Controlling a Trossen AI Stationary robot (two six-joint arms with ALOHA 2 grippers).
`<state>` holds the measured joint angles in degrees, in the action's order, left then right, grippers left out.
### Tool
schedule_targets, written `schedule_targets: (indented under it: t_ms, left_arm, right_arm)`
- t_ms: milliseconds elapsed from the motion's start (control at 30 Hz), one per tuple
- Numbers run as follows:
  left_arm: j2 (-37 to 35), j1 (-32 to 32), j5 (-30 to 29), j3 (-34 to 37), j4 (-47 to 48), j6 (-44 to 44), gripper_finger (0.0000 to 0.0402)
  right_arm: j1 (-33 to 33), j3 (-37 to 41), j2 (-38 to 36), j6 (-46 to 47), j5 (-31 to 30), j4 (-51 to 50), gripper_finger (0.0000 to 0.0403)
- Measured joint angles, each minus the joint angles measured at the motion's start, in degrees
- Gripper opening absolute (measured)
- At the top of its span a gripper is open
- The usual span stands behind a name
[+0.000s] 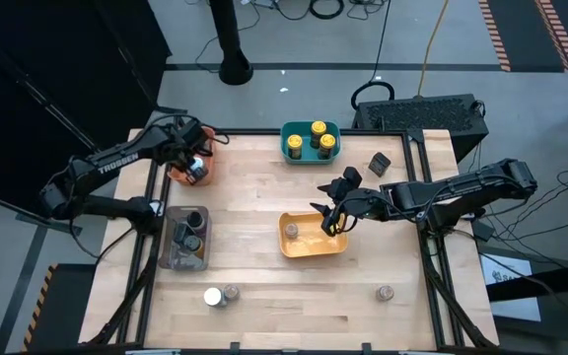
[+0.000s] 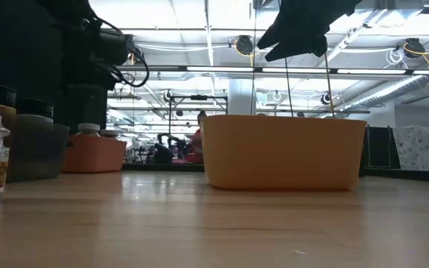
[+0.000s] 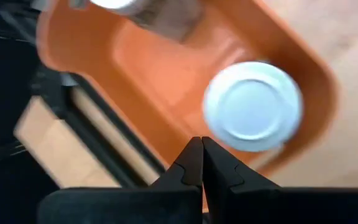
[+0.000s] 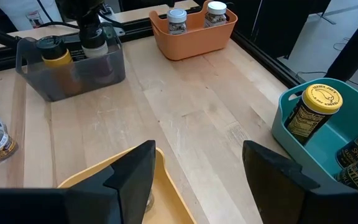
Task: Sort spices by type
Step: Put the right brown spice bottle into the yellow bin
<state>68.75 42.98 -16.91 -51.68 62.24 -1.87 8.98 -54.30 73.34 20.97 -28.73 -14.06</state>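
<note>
Right gripper [image 1: 334, 219], fingers spread and empty over the yellow bin [image 1: 313, 235] at frame center, should lift straight up before fetching a loose jar [image 1: 386, 293] lower right; left gripper [image 1: 191, 161] clenched empty above orange bin [image 1: 187, 170], upper left.

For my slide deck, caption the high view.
Right gripper open above the yellow bin; left gripper shut over the orange bin.
</note>
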Motion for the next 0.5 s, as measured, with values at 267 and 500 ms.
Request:
schedule_targets:
  t_ms: [267,500]
  left_arm:
    - [0.02,-0.03,3.35,1.46,0.18,0.39,0.0002]
    - [0.02,-0.04,4.80,1.48,2.26,1.55,0.0002]
  right_arm:
    - [0.02,0.00,0.00,0.00,0.00,0.00,0.0226]
    - [0.00,0.00,0.00,0.42,0.02,0.00,0.0226]
